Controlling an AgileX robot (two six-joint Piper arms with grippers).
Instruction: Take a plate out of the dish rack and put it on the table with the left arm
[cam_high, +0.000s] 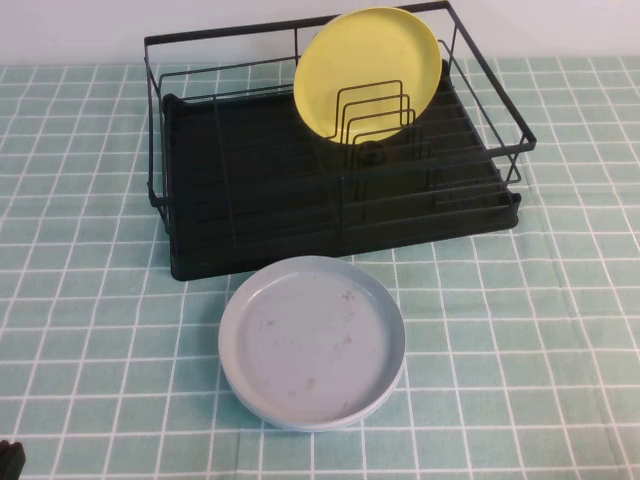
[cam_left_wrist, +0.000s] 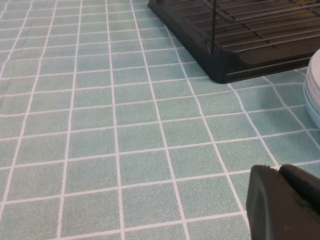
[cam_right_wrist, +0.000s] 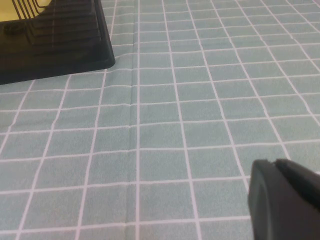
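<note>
While the yellow plate (cam_high: 368, 72) stands tilted among the upright dividers of the dish rack (cam_high: 330, 170) toward the table's (cam_high: 560, 330) far edge, a grey-blue plate (cam_high: 312, 341) lies flat just in front of the rack. Left gripper (cam_left_wrist: 284, 202) hangs low near the near-left corner, right gripper (cam_right_wrist: 285, 200) above the cloth beyond the rack's corner; both are shut and empty.
</note>
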